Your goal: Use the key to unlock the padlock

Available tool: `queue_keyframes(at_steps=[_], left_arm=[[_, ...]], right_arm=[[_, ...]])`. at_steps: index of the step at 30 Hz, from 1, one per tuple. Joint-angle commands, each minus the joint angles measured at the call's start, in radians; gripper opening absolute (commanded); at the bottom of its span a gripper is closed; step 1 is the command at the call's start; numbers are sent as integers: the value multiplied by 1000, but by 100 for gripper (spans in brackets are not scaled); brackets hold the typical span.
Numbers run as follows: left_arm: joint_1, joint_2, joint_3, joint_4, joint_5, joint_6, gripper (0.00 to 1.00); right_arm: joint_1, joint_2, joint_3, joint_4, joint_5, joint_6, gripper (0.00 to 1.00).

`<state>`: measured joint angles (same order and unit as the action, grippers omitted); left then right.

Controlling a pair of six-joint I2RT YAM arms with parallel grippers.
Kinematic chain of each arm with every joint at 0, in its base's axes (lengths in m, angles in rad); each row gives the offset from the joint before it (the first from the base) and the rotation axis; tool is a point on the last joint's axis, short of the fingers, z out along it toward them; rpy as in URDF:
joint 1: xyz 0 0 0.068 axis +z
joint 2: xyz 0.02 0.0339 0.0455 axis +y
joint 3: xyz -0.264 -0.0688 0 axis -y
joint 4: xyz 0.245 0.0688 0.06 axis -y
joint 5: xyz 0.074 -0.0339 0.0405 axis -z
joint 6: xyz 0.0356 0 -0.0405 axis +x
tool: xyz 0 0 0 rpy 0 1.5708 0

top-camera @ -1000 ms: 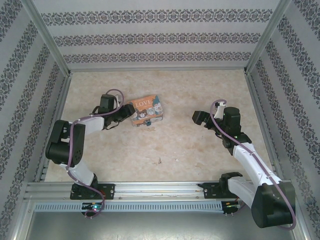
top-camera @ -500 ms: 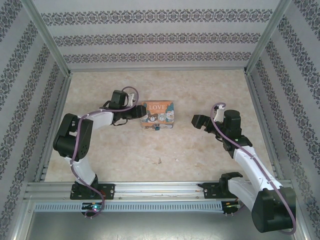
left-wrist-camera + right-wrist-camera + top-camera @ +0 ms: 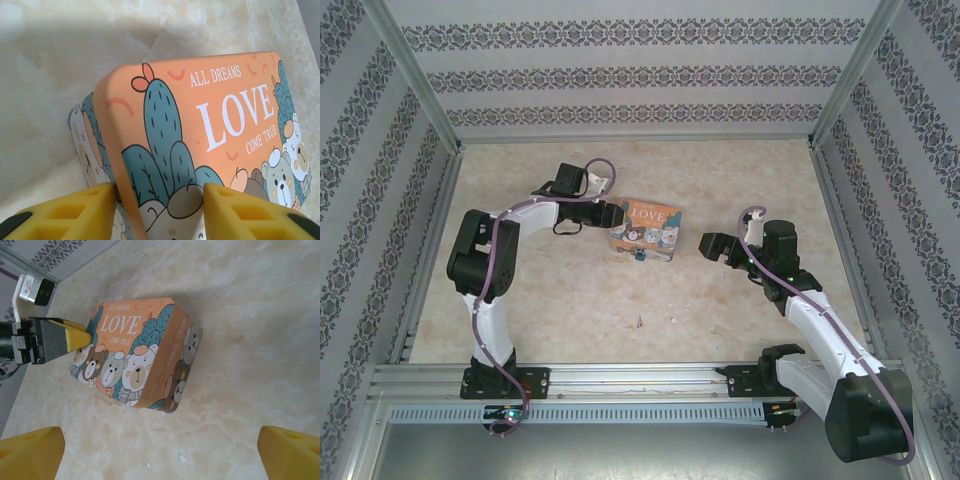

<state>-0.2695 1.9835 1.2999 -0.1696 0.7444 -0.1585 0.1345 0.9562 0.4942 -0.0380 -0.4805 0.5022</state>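
The left gripper (image 3: 607, 213) was closed on the short left end of the box (image 3: 648, 227). In the left wrist view its yellow fingers (image 3: 70, 212) stood on both sides of that end, narrow enough to touch it, and the orange lid with the word "LOVE" ran on between and beyond them. The right gripper (image 3: 708, 243) was spread wide and held nothing. It hovered just to the right of the box, apart from it, and pointed at it. In the right wrist view its yellow fingertips (image 3: 30, 452) were at the two bottom corners, with bare table between them.

The padlock (image 3: 638, 256) was a tiny blue-teal spot at the near long side of the box, touching it or just beside it. It was too small to tell its shackle or how it lay.

The table (image 3: 750, 170) had a pale beige surface like marble. Walls (image 3: 620, 75) with dark ornamental stripes closed it at the far side and at both sides. A metal rail (image 3: 640, 380) ran along the near edge, where both arm bases were bolted.

The box lay flat a little beyond the middle of the table, lid up, with cartoon bears and a green cactus on it. It lay between the two grippers. A small dark speck (image 3: 638, 322) was on the table nearer to the rail, well apart from the box.
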Motion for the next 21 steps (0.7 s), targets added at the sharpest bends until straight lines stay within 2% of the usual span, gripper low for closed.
queue_keyframes(at_steps=[1, 6, 11, 16, 21], left_arm=[[-20, 66, 31, -110, -24, 60, 48], [-17, 54, 74, -108, -35, 44, 56], [-18, -34, 85, -105, -100, 19, 67], [-6, -189, 37, -76, -208, -25, 74], [2, -426, -134, 21, -348, -101, 78]], right_arm=[[15, 1, 6, -11, 0, 16, 99], [28, -8, 13, -30, 9, 18, 99], [48, -37, 31, -71, 28, 22, 98], [96, -60, 66, -166, 36, 21, 91], [202, -58, 108, -296, 69, 31, 82]])
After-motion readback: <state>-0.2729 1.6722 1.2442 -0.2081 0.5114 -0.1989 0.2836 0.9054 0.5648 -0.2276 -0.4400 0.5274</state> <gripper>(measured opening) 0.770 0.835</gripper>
